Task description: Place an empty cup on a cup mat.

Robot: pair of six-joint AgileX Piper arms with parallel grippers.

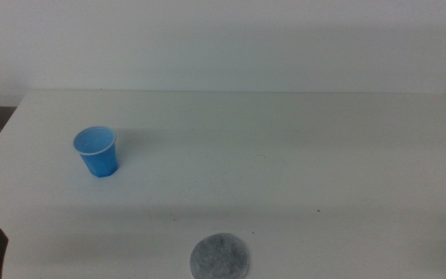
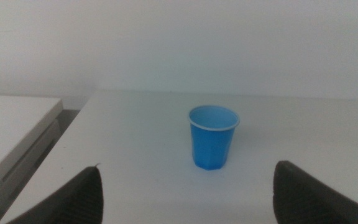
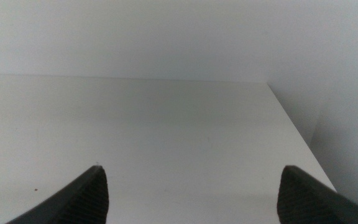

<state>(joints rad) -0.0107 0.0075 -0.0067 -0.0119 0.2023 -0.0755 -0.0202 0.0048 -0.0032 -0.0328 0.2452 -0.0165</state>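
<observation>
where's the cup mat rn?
Middle view: the cup mat lies flat at the table's near edge, about centre, well apart from the upright cup at far left.

White table (image 1: 285, 155) with two objects well apart. The cup (image 1: 96, 151) stands upright at the left, bare surface on every side of it; seen from the left wrist, it (image 2: 213, 137) lies ahead of the left gripper (image 2: 188, 193), whose jaws are spread wider than the cup, with nothing between. The cup mat (image 1: 219, 257) lies flat near the front edge; open tabletop separates cup and mat. The right gripper (image 3: 191, 196), jaws apart, faces only bare table.
</observation>
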